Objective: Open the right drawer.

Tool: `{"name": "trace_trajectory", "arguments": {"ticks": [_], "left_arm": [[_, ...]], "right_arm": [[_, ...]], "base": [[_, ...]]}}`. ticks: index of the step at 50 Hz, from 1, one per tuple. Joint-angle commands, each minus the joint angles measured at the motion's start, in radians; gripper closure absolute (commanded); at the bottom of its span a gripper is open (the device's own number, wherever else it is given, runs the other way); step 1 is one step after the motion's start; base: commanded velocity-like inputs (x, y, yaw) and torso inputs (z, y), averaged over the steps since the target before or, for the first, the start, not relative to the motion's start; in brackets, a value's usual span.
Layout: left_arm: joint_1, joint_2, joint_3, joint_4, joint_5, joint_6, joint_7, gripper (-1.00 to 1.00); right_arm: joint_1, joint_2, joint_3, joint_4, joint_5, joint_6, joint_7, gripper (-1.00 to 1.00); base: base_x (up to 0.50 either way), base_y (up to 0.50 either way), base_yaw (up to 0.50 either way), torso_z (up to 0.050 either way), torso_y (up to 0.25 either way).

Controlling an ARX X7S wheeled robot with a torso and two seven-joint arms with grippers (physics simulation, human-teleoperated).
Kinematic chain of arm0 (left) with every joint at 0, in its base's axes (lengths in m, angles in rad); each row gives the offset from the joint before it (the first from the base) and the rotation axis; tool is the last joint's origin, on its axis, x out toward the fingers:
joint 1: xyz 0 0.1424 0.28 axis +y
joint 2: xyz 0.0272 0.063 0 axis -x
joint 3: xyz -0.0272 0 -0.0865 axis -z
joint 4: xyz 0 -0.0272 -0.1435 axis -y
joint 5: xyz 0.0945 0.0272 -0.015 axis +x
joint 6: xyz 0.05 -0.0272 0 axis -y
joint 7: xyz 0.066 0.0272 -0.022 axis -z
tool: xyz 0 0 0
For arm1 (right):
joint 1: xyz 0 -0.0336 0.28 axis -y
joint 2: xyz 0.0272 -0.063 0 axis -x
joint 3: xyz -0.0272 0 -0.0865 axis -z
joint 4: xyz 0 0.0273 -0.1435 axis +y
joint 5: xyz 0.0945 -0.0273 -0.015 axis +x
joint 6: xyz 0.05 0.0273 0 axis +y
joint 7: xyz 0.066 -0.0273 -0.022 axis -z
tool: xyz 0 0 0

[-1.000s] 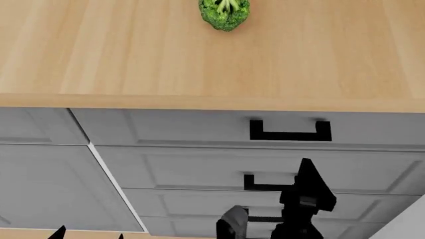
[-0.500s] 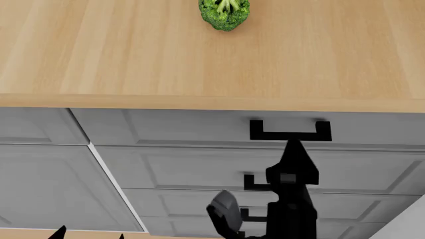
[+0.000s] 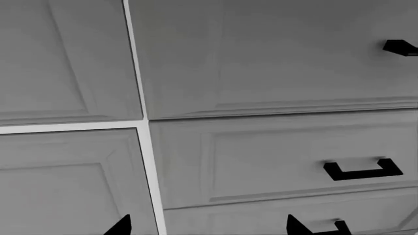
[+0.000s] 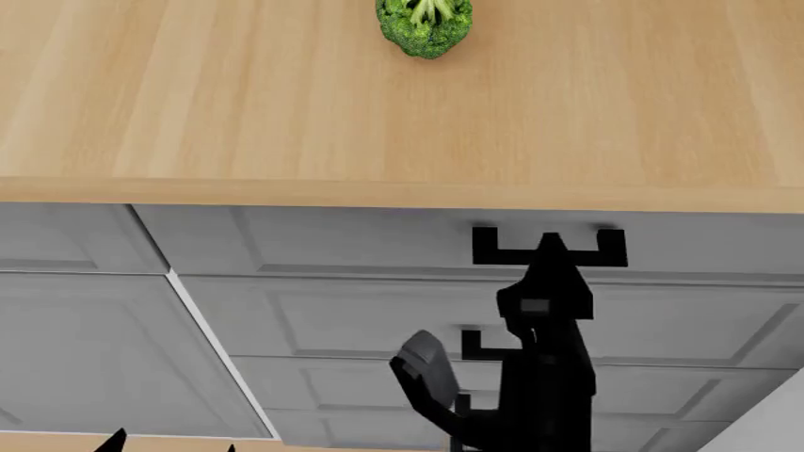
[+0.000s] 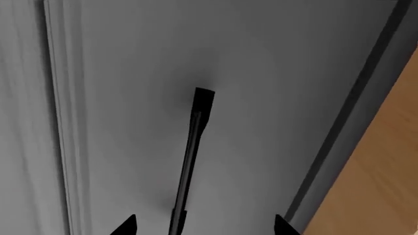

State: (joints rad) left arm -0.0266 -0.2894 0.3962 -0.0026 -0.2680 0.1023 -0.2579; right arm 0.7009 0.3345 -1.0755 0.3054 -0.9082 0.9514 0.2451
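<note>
Grey drawer: the right drawer (image 4: pixel 377 240) is the top front under the wooden bench (image 4: pixel 188 122), at the right of the cabinet run; its panel sits flush with the fronts below it, so I judge it fully closed.
Black handle: the squared U handle (image 4: pixel 549 247) is at the centre of that front; in my right wrist view it shows as a thin bar (image 5: pixel 193 147) running between the two fingertip points.
Right gripper: my right gripper (image 4: pixel 549 247) is up at the handle in the head view, its tip overlapping the bar; the right wrist view shows the jaws spread wide, one tip either side of the bar, nothing pinched.
Contact: I cannot tell whether the tips touch the drawer front or hang just short of it.
Left gripper: only its two tips (image 3: pixel 205 226) show at the edge of its own view, spread apart and holding nothing, facing the lower drawers well away from the target.
Done: I read the approach and line-up on the handle as essentially made.
Left: closing on the bar and the whole outward pull; no gap or white interior shows.
Bystander: a broccoli (image 4: pixel 425 24) lies far back on the bench, clear of the work.
</note>
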Motion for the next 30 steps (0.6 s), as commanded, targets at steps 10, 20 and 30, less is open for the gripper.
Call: {"name": "trace_trajectory", "arguments": {"ticks": [10,20,30], "left_arm": [[-0.004,-0.004,0.007,-0.004,-0.001,0.003,-0.003,-1.0],[-0.001,-0.009,0.013,0.006,-0.004,-0.001,-0.003,-1.0],[-0.002,-0.011,0.021,0.003,-0.002,0.001,-0.001,-1.0]], "right_arm": [[0.045,-0.076,0.013,0.219,0.054,-0.073,0.075,-1.0],[0.079,-0.137,0.024,0.352,0.082,-0.11,0.128,-1.0],[0.108,-0.168,0.024,0.467,0.099,-0.148,0.164,-1.0]], "base": [[0.0,0.0,0.0,0.0,0.0],[0.0,0.0,0.0,0.0,0.0],[0.0,0.0,0.0,0.0,0.0]]}}
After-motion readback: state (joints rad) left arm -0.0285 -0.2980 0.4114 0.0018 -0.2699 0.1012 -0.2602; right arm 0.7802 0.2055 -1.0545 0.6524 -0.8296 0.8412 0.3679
